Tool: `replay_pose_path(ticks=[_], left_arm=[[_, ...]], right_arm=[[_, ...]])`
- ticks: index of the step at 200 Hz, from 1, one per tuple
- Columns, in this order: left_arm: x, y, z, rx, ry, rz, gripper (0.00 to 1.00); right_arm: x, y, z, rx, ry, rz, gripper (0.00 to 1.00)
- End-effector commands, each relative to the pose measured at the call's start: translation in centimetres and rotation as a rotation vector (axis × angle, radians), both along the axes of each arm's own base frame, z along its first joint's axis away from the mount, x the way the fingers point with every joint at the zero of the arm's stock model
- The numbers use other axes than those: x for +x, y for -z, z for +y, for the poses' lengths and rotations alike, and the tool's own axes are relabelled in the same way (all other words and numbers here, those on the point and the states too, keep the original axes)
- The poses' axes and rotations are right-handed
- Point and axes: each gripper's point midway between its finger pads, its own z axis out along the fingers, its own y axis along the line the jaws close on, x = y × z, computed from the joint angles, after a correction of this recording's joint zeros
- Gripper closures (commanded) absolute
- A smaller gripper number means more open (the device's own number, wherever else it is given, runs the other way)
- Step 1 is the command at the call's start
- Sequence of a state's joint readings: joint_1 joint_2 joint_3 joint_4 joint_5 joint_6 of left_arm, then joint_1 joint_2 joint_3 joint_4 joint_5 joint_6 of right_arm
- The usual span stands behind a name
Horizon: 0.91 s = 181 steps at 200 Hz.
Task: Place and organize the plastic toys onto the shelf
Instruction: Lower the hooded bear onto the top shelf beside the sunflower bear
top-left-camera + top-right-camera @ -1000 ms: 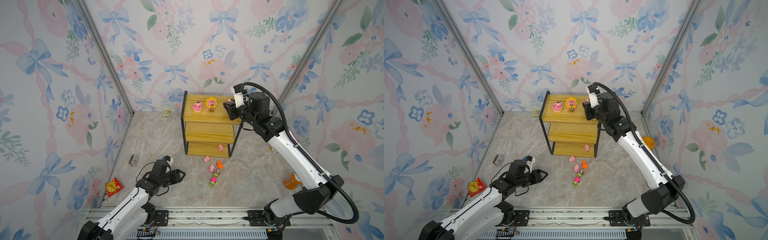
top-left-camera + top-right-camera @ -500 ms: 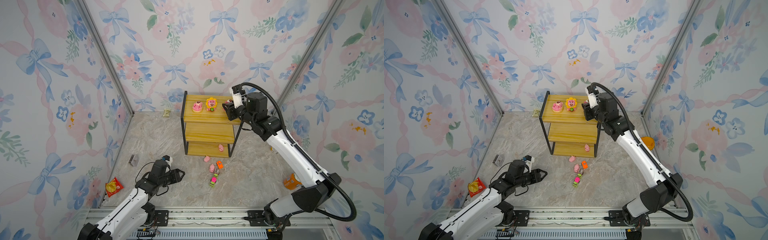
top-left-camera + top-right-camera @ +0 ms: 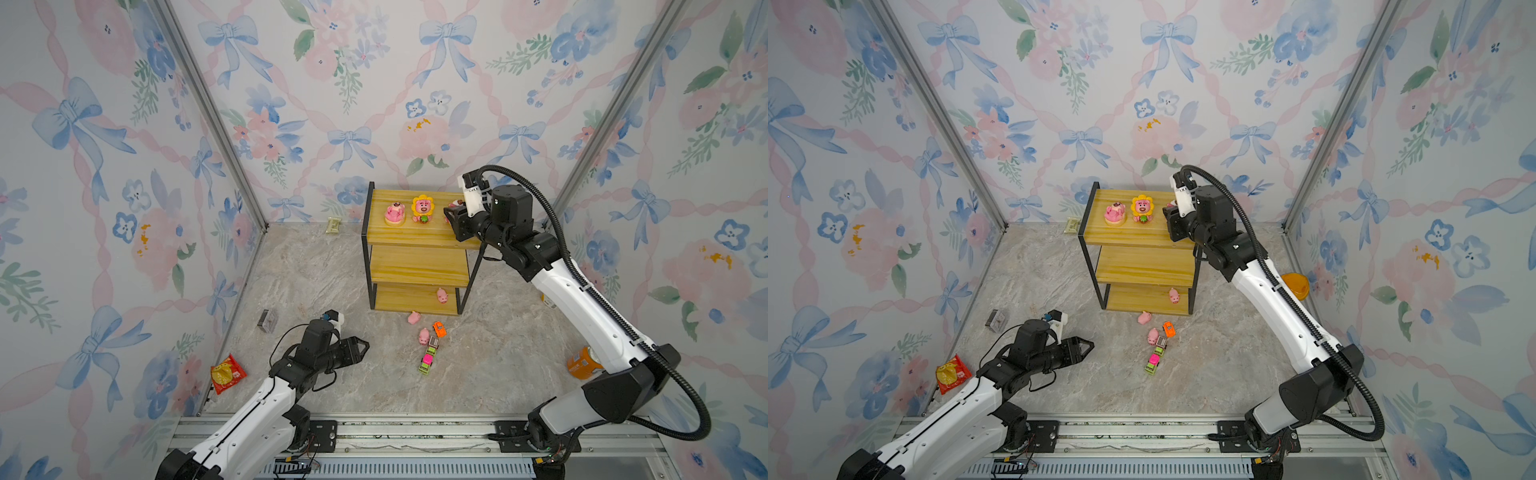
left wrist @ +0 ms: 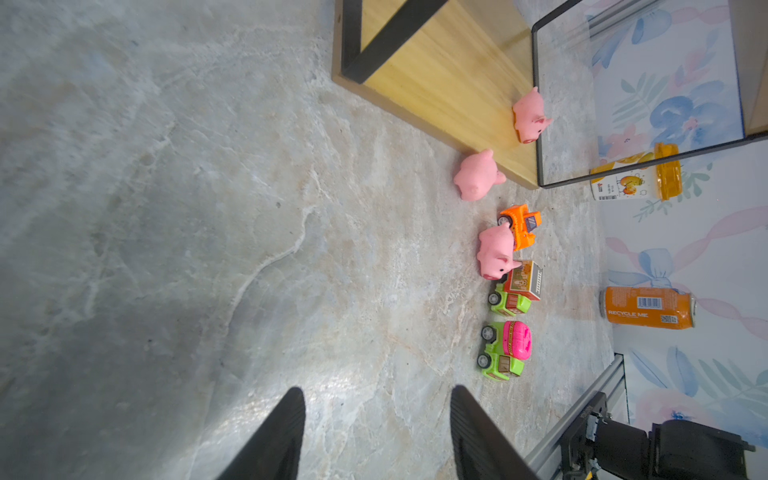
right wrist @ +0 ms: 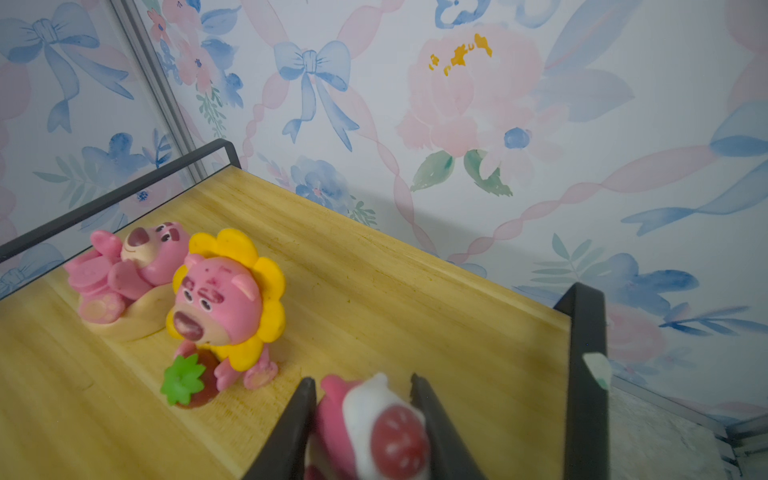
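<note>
The right gripper [image 5: 361,378] is edging leftward over the top board of the shelf [image 3: 415,239], at centre right in both top views. It is clamping the third bear [image 5: 374,424] and bringing it in beside the sunflower bear [image 3: 422,209]. Whether the bear is touching the board I cannot tell, but the bear row is likely nearing completion, with release coming next. The left gripper [image 4: 376,395] is hanging empty at lower centre, half spread and widening slightly, facing the floor pig [image 4: 494,253] and orange car [image 4: 521,224] waiting below the shelf.
</note>
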<state>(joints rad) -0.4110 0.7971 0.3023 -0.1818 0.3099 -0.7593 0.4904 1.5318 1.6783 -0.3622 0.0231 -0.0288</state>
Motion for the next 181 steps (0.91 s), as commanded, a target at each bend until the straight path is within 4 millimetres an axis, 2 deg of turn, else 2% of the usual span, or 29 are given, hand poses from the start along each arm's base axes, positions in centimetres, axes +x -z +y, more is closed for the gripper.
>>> replay_pose_path(ticks=[1,112,181], left_arm=[[0.4,-0.7,0.2,0.011,-0.003,-0.025,0.43],[0.4,-0.8,0.1,0.004,-0.001,-0.028,0.43],[0.3,-0.8,0.1,0.0,0.0,-0.024,0.43]], right_arm=[[0.5,0.8,-0.2,0.01,0.011,0.015,0.77],[-0.1,0.9,-1.0,-0.008,0.025,0.016,0.57],[-1.1,-0.3,-1.7,-0.002,0.029,-0.01,0.41]])
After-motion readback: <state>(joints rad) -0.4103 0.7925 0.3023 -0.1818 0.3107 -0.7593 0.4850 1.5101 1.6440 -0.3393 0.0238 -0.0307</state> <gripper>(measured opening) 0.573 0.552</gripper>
